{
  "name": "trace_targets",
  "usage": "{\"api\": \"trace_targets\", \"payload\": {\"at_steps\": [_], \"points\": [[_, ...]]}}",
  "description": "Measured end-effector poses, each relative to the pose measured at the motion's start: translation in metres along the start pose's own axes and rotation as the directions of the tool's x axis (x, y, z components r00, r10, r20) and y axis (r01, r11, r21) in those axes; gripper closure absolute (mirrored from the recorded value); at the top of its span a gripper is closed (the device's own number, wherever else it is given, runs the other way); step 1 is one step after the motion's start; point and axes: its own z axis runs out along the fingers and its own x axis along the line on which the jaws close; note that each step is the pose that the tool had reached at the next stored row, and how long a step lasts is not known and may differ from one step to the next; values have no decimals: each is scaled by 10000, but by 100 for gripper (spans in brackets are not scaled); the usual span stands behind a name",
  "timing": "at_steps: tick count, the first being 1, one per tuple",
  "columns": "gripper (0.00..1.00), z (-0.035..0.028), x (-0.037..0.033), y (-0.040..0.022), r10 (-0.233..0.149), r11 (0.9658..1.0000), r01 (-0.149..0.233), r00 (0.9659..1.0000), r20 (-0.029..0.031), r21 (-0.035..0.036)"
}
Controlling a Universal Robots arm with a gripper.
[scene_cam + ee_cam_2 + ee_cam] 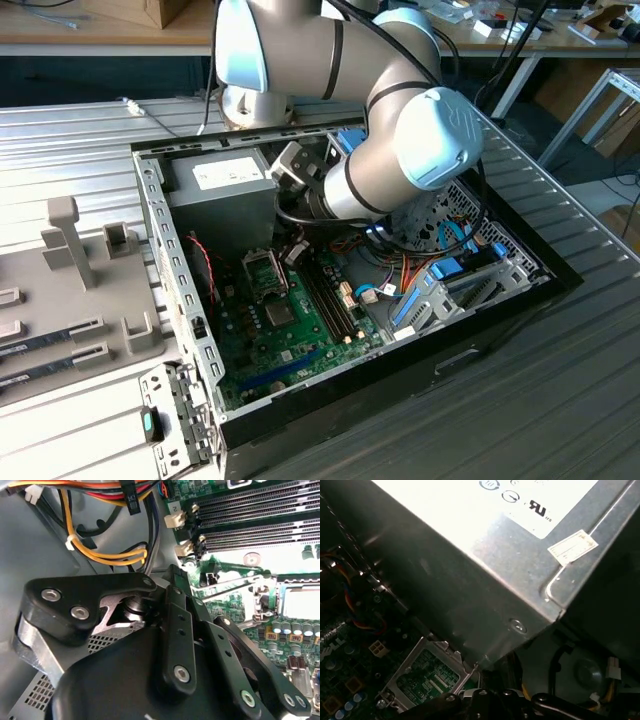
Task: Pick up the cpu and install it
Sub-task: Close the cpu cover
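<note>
Hanging low, hand crowds power-supply box edge — socket frame open beside.

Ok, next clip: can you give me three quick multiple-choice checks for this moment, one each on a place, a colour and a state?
1. Where does the grey power supply box sit in the exterior view?
A. Inside the computer case, in its far corner toward the exterior view's left
B. Outside the case, on the table
C. Lying across the memory slots

2. What colour is the motherboard?
A. Red
B. White
C. Green

3. How do the case and the arm stand?
A. Case shut with its side panel on
B. Case open, arm reaching down into it
C. Case open, arm parked well clear of it

Answers: 1 A, as the box fills that corner inside the case wall. 2 C, since the board is green in every view. 3 B, as the case interior is exposed and the arm bends down over it.
</note>
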Motion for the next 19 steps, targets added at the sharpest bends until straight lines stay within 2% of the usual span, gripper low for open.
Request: {"api": "trace_targets", "payload": {"at_steps": [2, 7, 10, 14, 19], "points": [[89, -18, 16, 2, -3, 10000, 3, 10000, 5, 5], [89, -58, 32, 11, -17, 10000, 17, 10000, 51, -43], [89, -101, 39, 24, -41, 9999, 43, 9999, 121, -121], [89, -135, 41, 36, -62, 9998, 65, 9998, 183, -189], [89, -150, 53, 38, -82, 9996, 89, 9996, 252, -267]]}}
